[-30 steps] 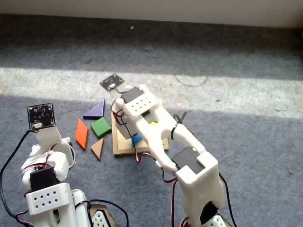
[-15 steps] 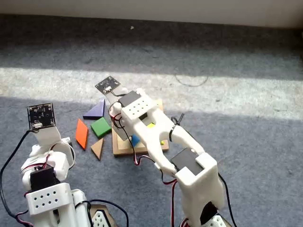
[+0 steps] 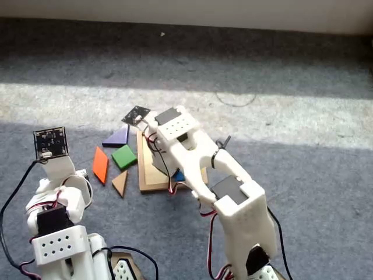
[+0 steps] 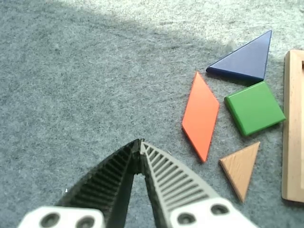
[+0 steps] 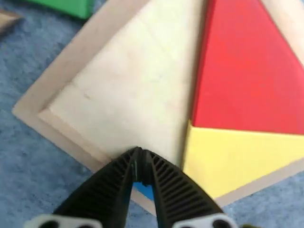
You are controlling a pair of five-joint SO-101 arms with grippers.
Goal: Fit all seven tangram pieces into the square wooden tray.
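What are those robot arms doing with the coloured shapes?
They're filling a wooden tray with puzzle pieces. The right gripper is shut and pushing a blue piece across the tray's bare part, beside the red triangle and yellow triangle already in. The left gripper hangs shut over the carpet. The orange piece, green square, dark blue triangle and tan triangle lie outside, waiting.

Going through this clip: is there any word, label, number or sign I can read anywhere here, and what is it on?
No readable text, number or sign anywhere.
Black camera board on an arm: any print is too small to read.
Square wooden tray: plain wood, unmarked.
Orange parallelogram piece and green square piece: plain colour, unmarked.
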